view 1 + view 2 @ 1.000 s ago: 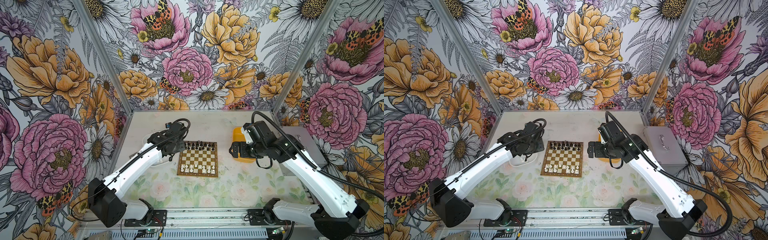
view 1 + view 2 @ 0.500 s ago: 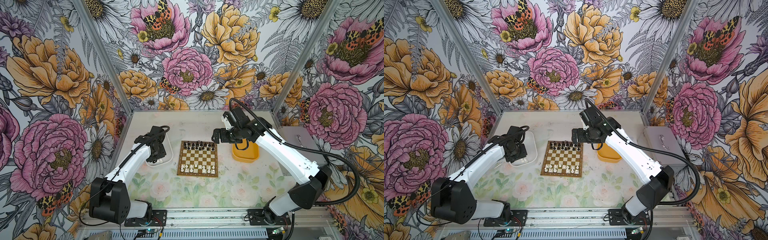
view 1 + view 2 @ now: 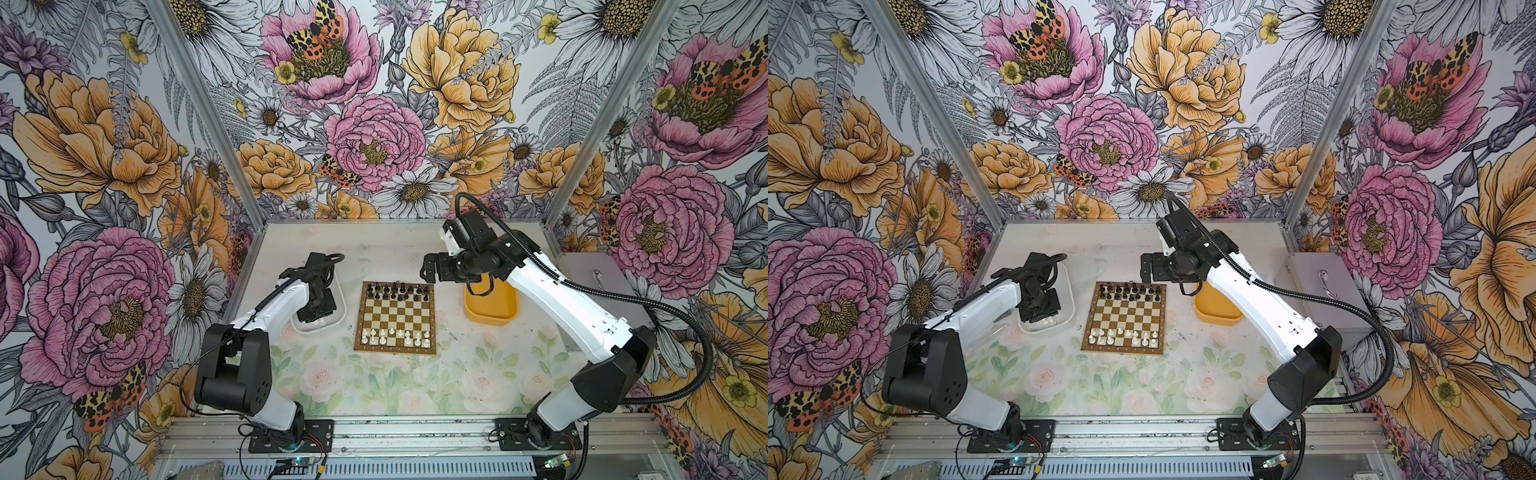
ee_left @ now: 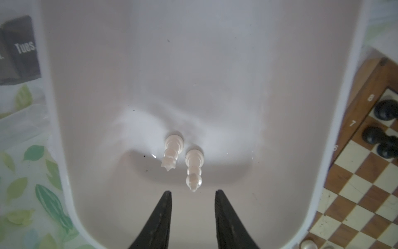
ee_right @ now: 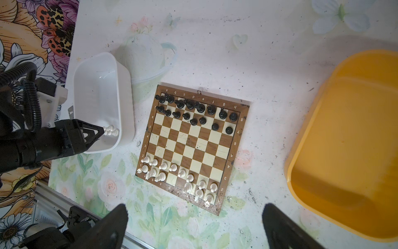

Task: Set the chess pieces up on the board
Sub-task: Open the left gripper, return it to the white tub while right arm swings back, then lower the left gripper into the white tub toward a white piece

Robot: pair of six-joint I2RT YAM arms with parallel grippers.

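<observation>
Two rows of black chess pieces (image 3: 397, 291) stand along the far edge of the board (image 3: 395, 320) in both top views, and white chess pieces (image 3: 395, 336) line its near edge. The board lies flat near the middle of the table (image 3: 415, 386). Just to its left sits a white tray (image 3: 340, 299), and the left gripper (image 3: 317, 319) points down into it. To the right of the board is a yellow tray (image 3: 492, 313). The right gripper (image 3: 428, 272) hangs by the board's far right corner, beside that tray. A grey box (image 3: 1325, 291) stands at the table's right edge.

The left wrist view looks into the white tray, where two loose white pieces (image 4: 194, 170) lie on their sides, close side by side. The left gripper's black fingers (image 4: 160, 220) stand a modest gap apart with nothing between them, and their tips stop just short of the nearer piece. A corner of the board with black pieces shows past the tray's wall.

The right wrist view looks down on the whole board, with the white tray on one side and the yellow tray on the other. The right gripper's fingers (image 5: 115, 224) are spread wide and hold nothing.
</observation>
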